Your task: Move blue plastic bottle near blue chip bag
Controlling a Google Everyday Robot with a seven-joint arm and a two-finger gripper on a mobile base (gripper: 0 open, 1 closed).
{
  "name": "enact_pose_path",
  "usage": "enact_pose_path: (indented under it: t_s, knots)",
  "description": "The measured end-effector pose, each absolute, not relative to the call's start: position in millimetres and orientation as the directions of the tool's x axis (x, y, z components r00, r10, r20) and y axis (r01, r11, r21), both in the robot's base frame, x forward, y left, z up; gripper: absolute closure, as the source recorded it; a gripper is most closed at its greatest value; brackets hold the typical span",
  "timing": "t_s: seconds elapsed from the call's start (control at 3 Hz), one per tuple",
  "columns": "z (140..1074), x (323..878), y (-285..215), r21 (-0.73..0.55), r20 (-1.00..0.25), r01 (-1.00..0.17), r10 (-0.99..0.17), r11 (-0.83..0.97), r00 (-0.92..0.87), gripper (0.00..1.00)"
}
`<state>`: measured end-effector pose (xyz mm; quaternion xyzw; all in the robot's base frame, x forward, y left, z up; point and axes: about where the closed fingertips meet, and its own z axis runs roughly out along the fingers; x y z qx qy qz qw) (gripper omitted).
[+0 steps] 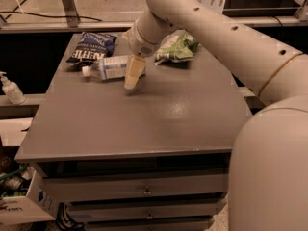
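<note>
Near right: robot's cream body (272, 177) fills the lower right corner, past the counter's right edge; arm (216, 30) runs from it up and leftward over the counter's far right part, bending down toward the far left quarter.

Front of counter: grey drawers (147, 191) stacked under the near edge, small handles in the middle; cardboard box (21, 208) on the floor below the near left corner, its contents too dim to tell.

Counter (144, 119): grey flat top, near half and right side bare, dull sheen around the middle.

Left, off the counter: small white pump bottle (10, 88) upright on a lower ledge beyond the left edge, well apart from everything on top.

Gripper (131, 81): pointing down, pale yellow tip low over the counter in the far left quarter, on the near side of the blue plastic bottle's (113, 67) right end, overlapping it in view; spread or pressed together, cannot tell; contact with the bottle, cannot tell.

Blue plastic bottle: lying on its side, roughly parallel to the far edge, white cap toward the left edge, label facing up; right end hidden behind the gripper.

Blue chip bag (91, 47): flat at the far left corner, white lettering up; the bottle lies just beside its near edge, cap end closest; touching or a sliver apart, cannot tell.

Green-and-white snack bag (178, 49): crumpled near the far edge around mid-width, right of the gripper and partly under the arm; apart from the bottle.
</note>
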<state>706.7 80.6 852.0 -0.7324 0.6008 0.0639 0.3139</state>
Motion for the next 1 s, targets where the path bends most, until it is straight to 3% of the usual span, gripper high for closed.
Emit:
enact_pose_path:
  t_s: [0.33,1.0]
  knots:
    - [890.7,688.9,54.5,-0.386,-0.626,-0.922,-0.739,0.017,0.249,0.00]
    - [939.2,653.3,-11.3,-0.358,-0.748,-0.914,-0.644,0.189,0.160,0.00]
